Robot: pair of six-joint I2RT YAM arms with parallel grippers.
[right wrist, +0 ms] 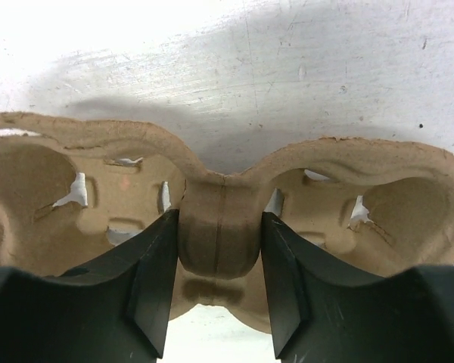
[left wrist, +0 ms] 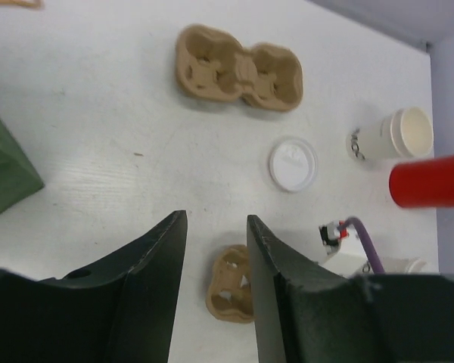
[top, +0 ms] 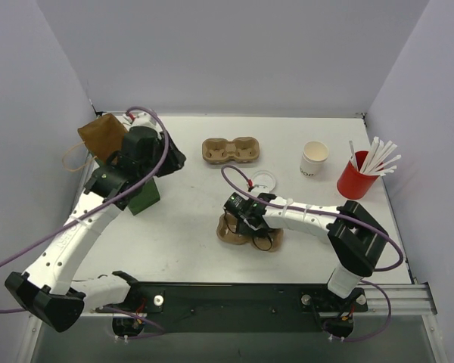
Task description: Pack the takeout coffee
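Paper cup (top: pixel 314 159), white with a tan inside, stands upright on the worktop (top: pixel 181 227) at the far right, just beside the red cup (top: pixel 354 183) of straws. A white lid (top: pixel 263 181) lies near it, on its left. The right tool (right wrist: pixel 218 265) is closed on the middle ridge of the near carrier (top: pixel 228 233). The left tool (left wrist: pixel 216 227) hangs partly open above the worktop and holds nothing.

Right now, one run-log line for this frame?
right gripper: shut on near carrier bridge | left gripper: open, empty | white cup: upright, unpacked
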